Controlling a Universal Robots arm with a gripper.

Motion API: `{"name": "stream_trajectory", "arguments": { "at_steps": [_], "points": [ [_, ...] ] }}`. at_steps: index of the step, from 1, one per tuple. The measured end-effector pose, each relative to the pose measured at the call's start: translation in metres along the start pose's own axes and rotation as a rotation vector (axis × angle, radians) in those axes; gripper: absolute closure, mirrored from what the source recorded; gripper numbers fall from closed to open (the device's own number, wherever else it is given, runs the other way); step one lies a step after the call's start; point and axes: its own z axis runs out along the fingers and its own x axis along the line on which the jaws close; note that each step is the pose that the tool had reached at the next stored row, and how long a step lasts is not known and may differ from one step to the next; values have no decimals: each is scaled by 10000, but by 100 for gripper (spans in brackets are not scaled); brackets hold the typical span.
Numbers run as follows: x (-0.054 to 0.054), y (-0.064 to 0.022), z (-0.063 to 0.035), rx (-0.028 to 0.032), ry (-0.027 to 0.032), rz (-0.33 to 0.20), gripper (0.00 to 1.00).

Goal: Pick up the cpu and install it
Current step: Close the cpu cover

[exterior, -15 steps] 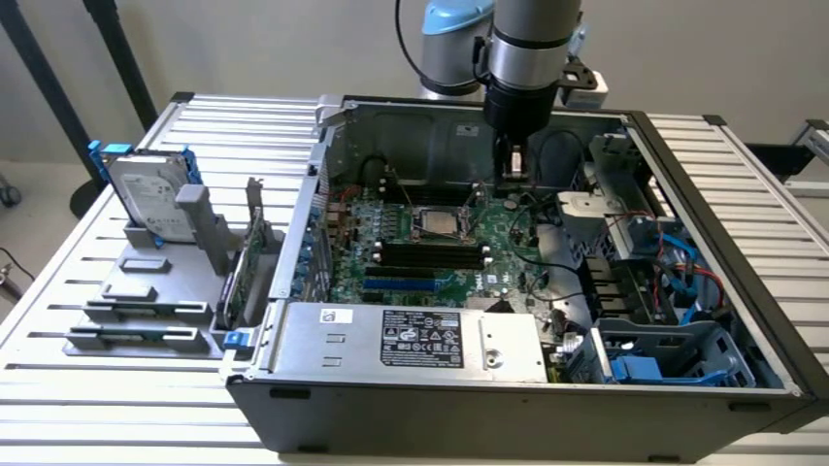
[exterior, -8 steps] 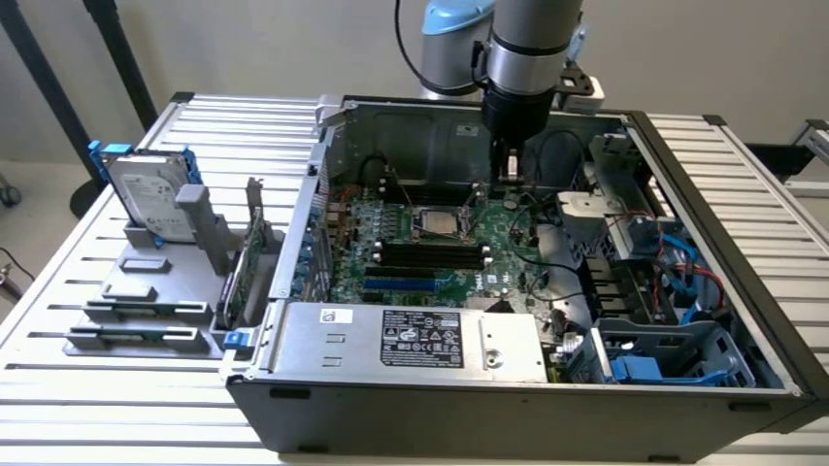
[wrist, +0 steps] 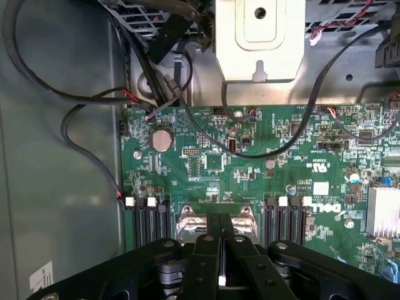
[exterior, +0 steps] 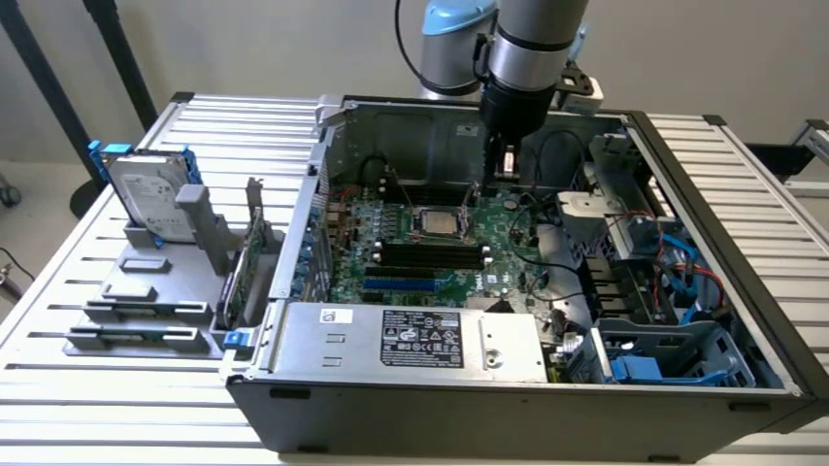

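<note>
Arm reaches down into the open computer case (exterior: 518,413), which sits on a slatted table (exterior: 78,388). From my remote feed the gripper (exterior: 503,175) hangs low over the green motherboard (exterior: 388,277), just behind the processor socket as the exterior view sees it.

In the wrist view the two black fingers (wrist: 206,250) are pressed nearly together, a very narrow gap. There is only a thin pale strip between them and I see nothing gripped.

The cpu (exterior: 437,222) lies flat in the socket near the middle of the board, silver top up, with the metal socket frame (wrist: 187,225) around it. It sits apart from the fingertips in the exterior view. In the wrist view the fingers cover most of the socket.

Case contents:
- Black memory slots (exterior: 428,254) just in front of the socket.
- A silver power supply (exterior: 414,340) along the front wall.
- Black cables (wrist: 81,125) looping over the bare metal floor.
- A blue plastic drive bay (exterior: 642,369) in the corner at the exterior view's right.

Outside the case, at the exterior view's left, a grey rack (exterior: 143,291) holds a hard drive (exterior: 140,194) upright in a blue frame. A green card (exterior: 247,277) stands on edge in the same rack, near the case wall.
</note>
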Motion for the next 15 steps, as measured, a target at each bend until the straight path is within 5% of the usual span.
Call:
{"name": "stream_trajectory", "arguments": {
  "at_steps": [5,15],
  "points": [
    [-8,-54,-18,180,-9,14,89],
    [-15,-222,-57,363,-8,30,89]
  ]
}}
